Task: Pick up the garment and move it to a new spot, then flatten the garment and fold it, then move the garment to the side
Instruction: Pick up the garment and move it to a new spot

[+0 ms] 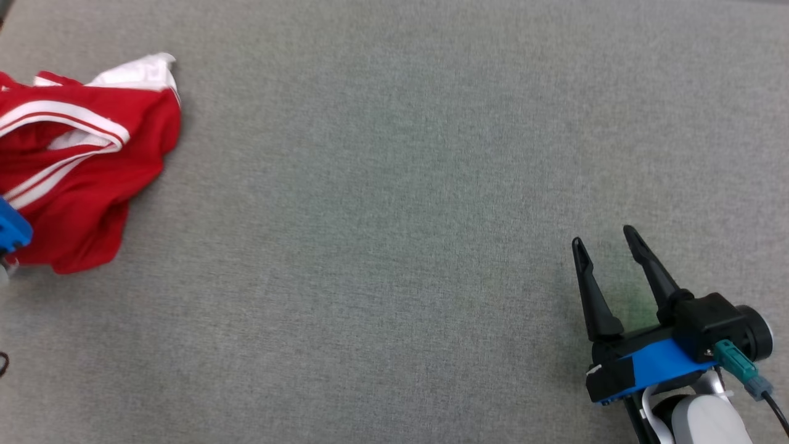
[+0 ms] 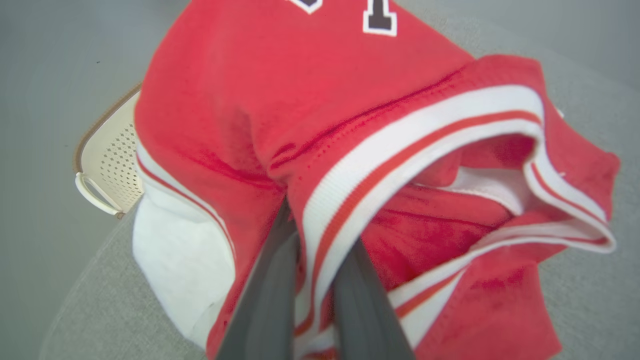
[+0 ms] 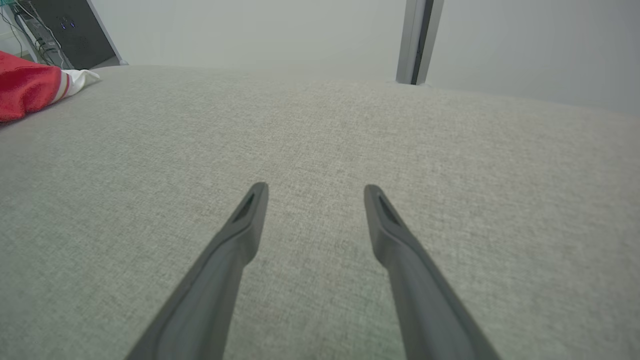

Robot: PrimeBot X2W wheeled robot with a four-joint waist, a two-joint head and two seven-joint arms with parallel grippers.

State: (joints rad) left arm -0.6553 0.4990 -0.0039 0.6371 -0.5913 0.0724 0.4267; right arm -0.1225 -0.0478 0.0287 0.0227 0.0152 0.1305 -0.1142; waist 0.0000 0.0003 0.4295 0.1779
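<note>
Garment: a red jersey garment [image 1: 92, 172] with white panels, crumpled in a heap at the far left of the grey table [image 1: 394, 246]; part of it runs past the left edge of the head view.
Left gripper: the left gripper [image 2: 320, 270] is buried in the heap. Its jaws stand nearly together with the striped trim [image 2: 400, 145] pinched between them, so it grips the garment.
Right gripper: the right gripper [image 1: 605, 237] sits at the near right, well apart from the garment, jaws wide open and empty.
Beside it: a pale perforated basket [image 2: 112, 165] shows just beyond the garment in the left wrist view.
Handling: light, soft and limp by the look of it. It will likely sag and trail from a single grip, and the smooth knit may slip.
Where to hold: the ribbed trim looks thicker and firmer than the body cloth, so it is a sound place to pinch. For flattening, a second hold along the same edge would likely stop it bunching.
Step in hand: the pick-up, I judge; the move, flattening and fold are not yet done.
</note>
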